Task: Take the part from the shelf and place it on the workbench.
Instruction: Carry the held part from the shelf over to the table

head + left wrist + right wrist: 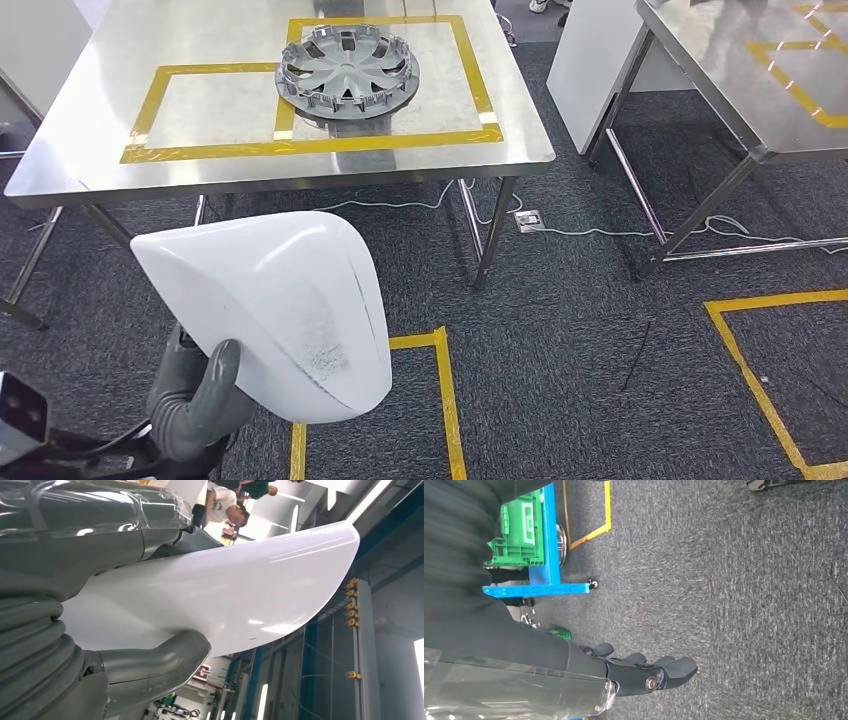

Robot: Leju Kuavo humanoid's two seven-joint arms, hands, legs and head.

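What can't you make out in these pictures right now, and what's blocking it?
- Head view: most of the left hand, hidden behind the white part it holds.
- Left wrist view: the part's far side, behind its own glossy shell.
- Head view: the workbench's far edge, cut off.
- Right wrist view: the right hand's palm, turned away.
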